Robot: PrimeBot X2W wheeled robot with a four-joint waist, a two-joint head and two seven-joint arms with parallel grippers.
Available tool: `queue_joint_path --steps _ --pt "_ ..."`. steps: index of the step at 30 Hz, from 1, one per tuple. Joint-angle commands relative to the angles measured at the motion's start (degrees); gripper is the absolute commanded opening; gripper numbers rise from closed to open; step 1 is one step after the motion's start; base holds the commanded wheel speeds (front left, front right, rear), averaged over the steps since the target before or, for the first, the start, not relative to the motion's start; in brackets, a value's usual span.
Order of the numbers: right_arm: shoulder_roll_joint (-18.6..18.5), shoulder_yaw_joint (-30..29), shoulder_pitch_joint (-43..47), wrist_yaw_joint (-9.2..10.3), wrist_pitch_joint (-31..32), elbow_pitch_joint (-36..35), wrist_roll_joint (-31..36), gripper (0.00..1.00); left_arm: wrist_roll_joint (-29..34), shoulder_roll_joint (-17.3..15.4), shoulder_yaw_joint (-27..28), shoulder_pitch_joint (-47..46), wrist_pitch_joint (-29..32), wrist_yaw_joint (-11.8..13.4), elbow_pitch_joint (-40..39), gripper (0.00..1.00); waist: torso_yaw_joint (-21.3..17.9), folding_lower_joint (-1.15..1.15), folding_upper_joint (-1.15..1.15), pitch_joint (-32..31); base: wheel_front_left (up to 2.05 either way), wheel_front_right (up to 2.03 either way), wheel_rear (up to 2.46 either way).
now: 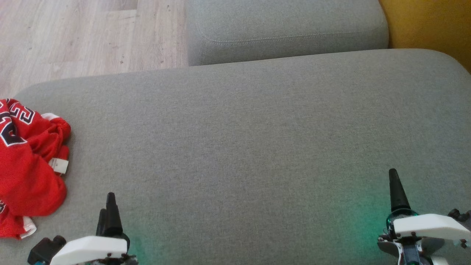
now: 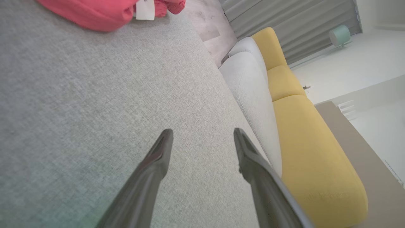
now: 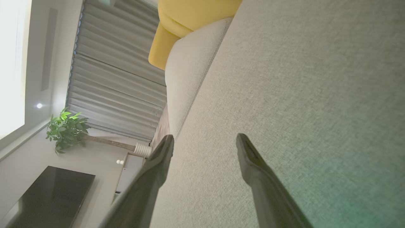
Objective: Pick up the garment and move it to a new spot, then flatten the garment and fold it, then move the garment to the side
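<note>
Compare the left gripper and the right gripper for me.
The left gripper sits close beside the crumpled red jersey; the right gripper is far from it, across the grey seat cushion. In the head view the left gripper shows two overlapping fingers, the right gripper one. Both are open, empty, and over the cushion.
</note>
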State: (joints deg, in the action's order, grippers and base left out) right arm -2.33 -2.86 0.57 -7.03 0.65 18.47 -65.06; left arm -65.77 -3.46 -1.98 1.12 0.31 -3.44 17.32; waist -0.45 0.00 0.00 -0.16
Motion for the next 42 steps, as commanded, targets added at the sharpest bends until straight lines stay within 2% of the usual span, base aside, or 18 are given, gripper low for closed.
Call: queue_joint_path --steps 1,42 --pt "-0.3 0.7 -3.2 -0.15 -0.9 -2.4 2.3 1.0 2.3 -1.3 0.0 -1.8 -1.0 0.5 -2.4 1.0 -0.1 0.0 0.0 0.0 0.0 0.0 0.0" --pt "-0.4 4.7 -4.5 -0.3 -5.4 -4.6 31.0 1.0 30.3 -3.1 -4.8 -1.8 -7.8 4.5 -4.5 1.0 -0.6 0.0 0.0 -0.2 0.0 0.0 0.0"
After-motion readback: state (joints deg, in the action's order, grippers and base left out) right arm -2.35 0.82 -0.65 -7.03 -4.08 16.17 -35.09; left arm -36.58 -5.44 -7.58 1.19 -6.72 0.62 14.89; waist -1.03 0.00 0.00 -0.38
